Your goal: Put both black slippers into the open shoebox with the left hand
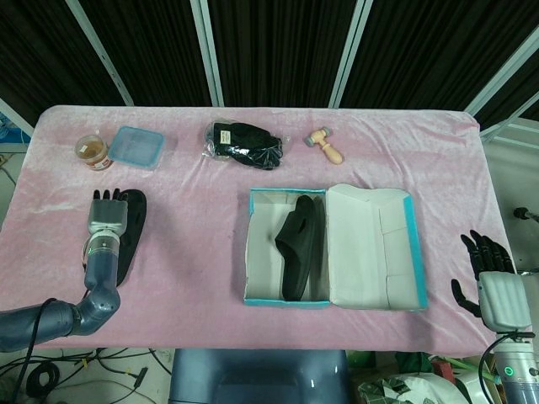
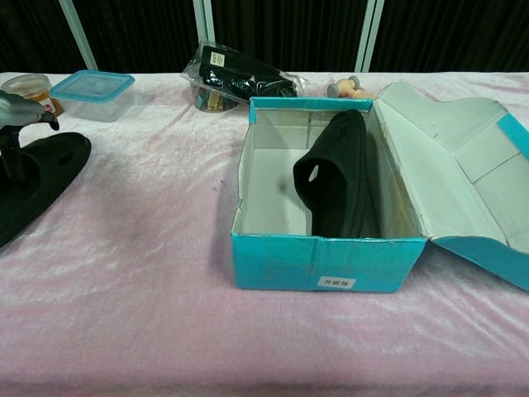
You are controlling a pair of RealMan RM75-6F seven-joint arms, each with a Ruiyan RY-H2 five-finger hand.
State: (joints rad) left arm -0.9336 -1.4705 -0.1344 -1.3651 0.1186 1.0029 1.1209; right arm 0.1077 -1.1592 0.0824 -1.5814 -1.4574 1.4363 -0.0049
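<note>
Dark slatted panels back a worktop (image 1: 210, 210) draped in pink velvet. One black slipper (image 1: 301, 247) stands on edge in the open shoebox (image 1: 286, 299), long axis front to back. The other slipper (image 2: 37, 186) lies flat at far left, likewise lengthwise, under the left hand (image 1: 106, 217), fingers extended, holding nothing. The right hand (image 1: 490, 278) hangs open off the edge.

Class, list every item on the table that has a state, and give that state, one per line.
shoebox: open, lid folded flat to the side.
slipper in the shoebox: inside, resting on its edge.
slipper on the table: flat on the cloth, outside the box.
blue-lidded container: closed.
small jar: upright.
left hand: over the loose slipper, grip unclear.
right hand: fingers apart, holding nothing.
</note>
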